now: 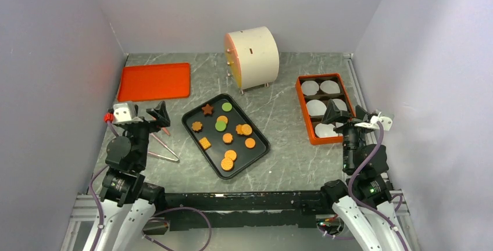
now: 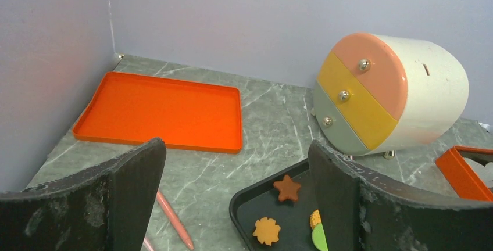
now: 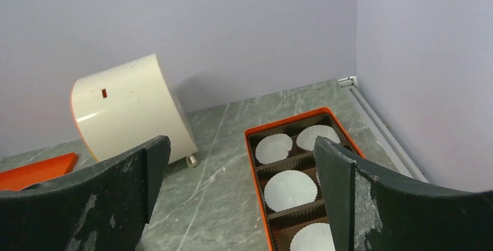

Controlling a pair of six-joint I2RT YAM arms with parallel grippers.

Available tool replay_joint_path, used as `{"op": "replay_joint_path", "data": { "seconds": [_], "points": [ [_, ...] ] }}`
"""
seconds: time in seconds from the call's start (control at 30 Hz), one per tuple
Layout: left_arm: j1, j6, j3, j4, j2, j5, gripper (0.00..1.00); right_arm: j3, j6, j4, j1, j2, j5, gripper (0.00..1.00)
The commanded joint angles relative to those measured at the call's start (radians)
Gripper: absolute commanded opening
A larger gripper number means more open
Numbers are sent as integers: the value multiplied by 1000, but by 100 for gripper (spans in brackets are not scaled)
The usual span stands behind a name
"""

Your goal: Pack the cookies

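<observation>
Top view, clock directions.

- Cookies (image 1: pixel 227 137): all lie loose on the black tray (image 1: pixel 259 142) at mid-table (image 1: pixel 285 158). Mostly orange rounds, two green. Brown star (image 1: pixel 207 109) at the tray's 11 o'clock corner, orange square (image 1: pixel 204 143) near its 8 o'clock edge.
- Left end effector (image 2: pixel 235 146): jaws spread wide, nothing between them. Cookies lie at its 3–4 o'clock, apart from it. In the left wrist view the star and a flower cookie (image 2: pixel 266 230) show low in the gap between the fingers.
- Right end effector (image 3: pixel 241 143): jaws spread wide, nothing held. It hangs over the near end of the orange box (image 1: pixel 301 97), which holds white liners (image 1: pixel 318 87). Cookies lie at its 8–9 o'clock, well apart.
- No cookie is visible in the box.
- Flat orange tray (image 1: pixel 154 81) at 10 o'clock, drawer unit (image 1: pixel 253 56) at 12.
</observation>
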Motion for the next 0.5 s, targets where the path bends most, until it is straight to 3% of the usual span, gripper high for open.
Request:
{"op": "replay_joint_path", "data": {
  "seconds": [0.0, 0.3, 0.47],
  "points": [
    [6, -15, 49, -3, -1, 4, 97, 14, -15, 31, 3, -21, 7, 100],
    [6, -45, 96, -84, 103, 69, 97, -1, 1, 41, 3, -20, -18, 100],
    [6, -149, 116, -187, 199, 51, 97, -11, -7, 56, 3, -25, -84, 100]
  ]
}}
